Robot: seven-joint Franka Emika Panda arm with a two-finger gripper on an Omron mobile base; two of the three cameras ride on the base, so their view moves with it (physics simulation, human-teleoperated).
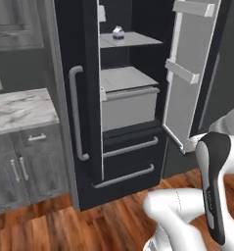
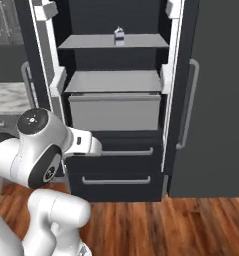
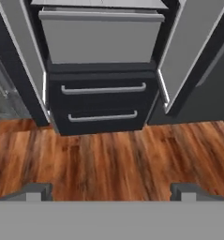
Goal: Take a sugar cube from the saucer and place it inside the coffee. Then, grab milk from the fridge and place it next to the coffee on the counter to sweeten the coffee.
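I see the fridge (image 2: 116,100) with both doors swung open; the milk (image 2: 119,36) stands upright, long axis vertical, on its upper shelf (image 2: 91,42). My claw (image 3: 111,191) hangs spread and empty, above the wood floor (image 3: 108,159).

- We are looking at a home kitchen.
- A tall black fridge (image 1: 84,122) with silver bar handles stands open.
- Left of the fridge we see a marble counter (image 1: 20,110) over grey wood cabinets (image 1: 25,164).
- Below the fridge, a wood plank floor (image 3: 108,159).
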